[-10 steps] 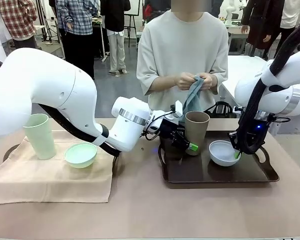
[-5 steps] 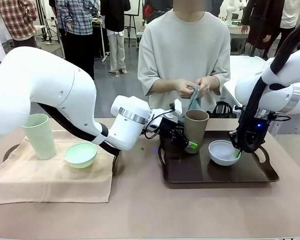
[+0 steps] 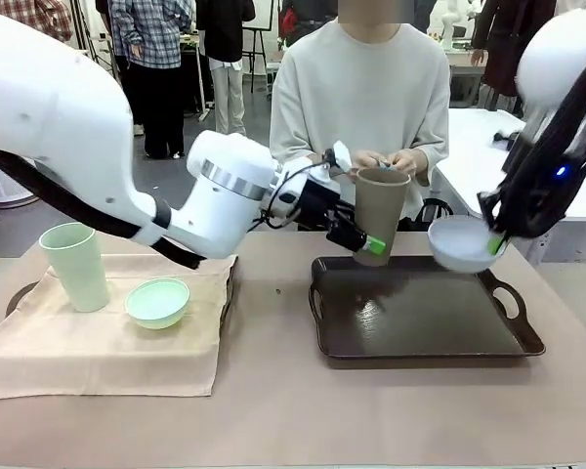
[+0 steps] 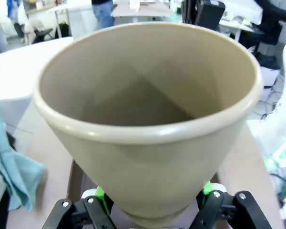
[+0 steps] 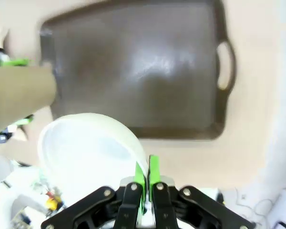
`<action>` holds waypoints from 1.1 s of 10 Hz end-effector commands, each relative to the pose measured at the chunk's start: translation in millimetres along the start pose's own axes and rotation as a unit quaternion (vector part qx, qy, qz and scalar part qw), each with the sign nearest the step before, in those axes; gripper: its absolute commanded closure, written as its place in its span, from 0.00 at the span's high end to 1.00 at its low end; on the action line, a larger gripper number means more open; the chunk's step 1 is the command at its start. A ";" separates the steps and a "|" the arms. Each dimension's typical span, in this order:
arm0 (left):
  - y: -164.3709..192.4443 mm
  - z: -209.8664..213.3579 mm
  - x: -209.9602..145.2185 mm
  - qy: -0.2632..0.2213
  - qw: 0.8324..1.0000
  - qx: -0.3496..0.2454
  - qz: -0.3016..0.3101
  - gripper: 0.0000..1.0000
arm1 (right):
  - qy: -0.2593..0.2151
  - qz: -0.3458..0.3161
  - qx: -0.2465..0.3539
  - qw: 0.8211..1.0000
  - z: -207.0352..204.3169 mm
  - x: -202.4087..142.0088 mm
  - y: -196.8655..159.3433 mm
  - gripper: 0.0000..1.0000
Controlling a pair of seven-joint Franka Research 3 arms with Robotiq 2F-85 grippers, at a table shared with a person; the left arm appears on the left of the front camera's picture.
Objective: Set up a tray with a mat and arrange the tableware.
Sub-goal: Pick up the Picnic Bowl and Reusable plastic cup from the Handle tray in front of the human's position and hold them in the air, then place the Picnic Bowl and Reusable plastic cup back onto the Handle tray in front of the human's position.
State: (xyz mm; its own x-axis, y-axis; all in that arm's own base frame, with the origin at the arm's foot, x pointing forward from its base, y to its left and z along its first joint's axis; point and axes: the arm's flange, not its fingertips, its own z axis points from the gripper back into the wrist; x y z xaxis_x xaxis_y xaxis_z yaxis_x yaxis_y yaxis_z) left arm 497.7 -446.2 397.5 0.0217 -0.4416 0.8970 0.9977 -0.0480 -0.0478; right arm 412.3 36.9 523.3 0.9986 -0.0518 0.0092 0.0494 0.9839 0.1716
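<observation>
Left pincer (image 3: 359,240) clamps the tan-brown tumbler (image 3: 379,210) near its base, held above the tray (image 3: 420,327). Right pincer (image 5: 145,179) pinches the white bowl (image 3: 461,244) rim, bowl aloft.

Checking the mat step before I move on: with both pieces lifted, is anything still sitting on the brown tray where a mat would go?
Nothing visible does. The brown tray is bare. The left gripper holds the tan tumbler above its far left corner, and the right gripper pinches the white bowl by the rim above its far right edge.

tan tumbler (image 3: 379,210), white, perhaps blurred, bowl (image 3: 461,245)
</observation>
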 end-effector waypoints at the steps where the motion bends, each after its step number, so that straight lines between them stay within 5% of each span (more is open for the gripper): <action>1: -43.9 19.7 24.2 0.015 1.000 -0.001 -0.010 0.26 | -0.018 -0.017 0.004 1.000 38.6 -16.7 5.0 0.00; 4: -80.8 34.5 65.0 0.022 0.998 0.048 -0.038 0.26 | -0.005 -0.023 0.033 0.999 54.1 -14.4 -1.5 0.00; 5: -59.9 23.4 54.7 0.007 0.999 0.007 -0.032 0.26 | -0.026 -0.002 0.009 1.000 67.7 -32.9 5.9 0.00; 11: -59.9 23.4 54.7 0.007 0.999 0.007 -0.032 0.26 | -0.026 -0.002 0.009 1.000 67.7 -32.9 5.9 0.00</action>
State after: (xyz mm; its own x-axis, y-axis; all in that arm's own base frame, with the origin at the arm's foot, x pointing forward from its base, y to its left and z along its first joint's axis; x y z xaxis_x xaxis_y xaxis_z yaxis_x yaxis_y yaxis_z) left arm 439.7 -447.0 455.2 -0.0341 -0.4587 0.8880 0.9987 -0.0499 0.0126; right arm 380.5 33.2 590.6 0.9963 -0.0648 0.0557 0.0529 0.9796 0.1939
